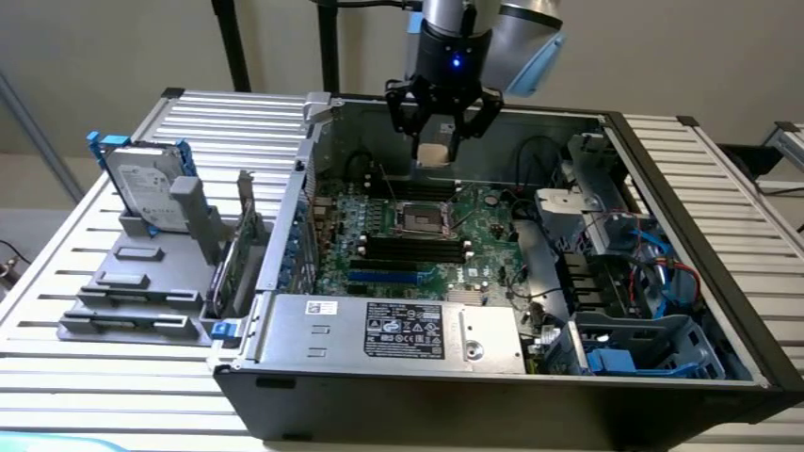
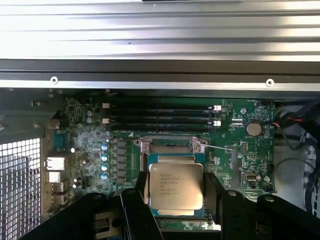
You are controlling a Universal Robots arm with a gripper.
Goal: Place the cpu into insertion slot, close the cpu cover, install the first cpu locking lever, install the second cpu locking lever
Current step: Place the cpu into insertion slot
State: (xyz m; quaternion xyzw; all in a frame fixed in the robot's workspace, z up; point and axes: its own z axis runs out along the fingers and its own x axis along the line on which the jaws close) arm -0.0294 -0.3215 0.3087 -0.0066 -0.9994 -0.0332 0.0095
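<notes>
Hovering above the green motherboard (image 1: 488, 247), inside a black case (image 1: 503, 410) on a slatted table (image 1: 113, 386), my gripper (image 1: 439, 143) clasps the silvery cpu (image 2: 176, 186).

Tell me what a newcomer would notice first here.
First, the gripper hanging over the open computer case, clamping a pale square chip. Beneath it lies the green board with its small black socket. At the exterior view's left, a hard drive stands on edge in a grey rack on the slatted table.
</notes>
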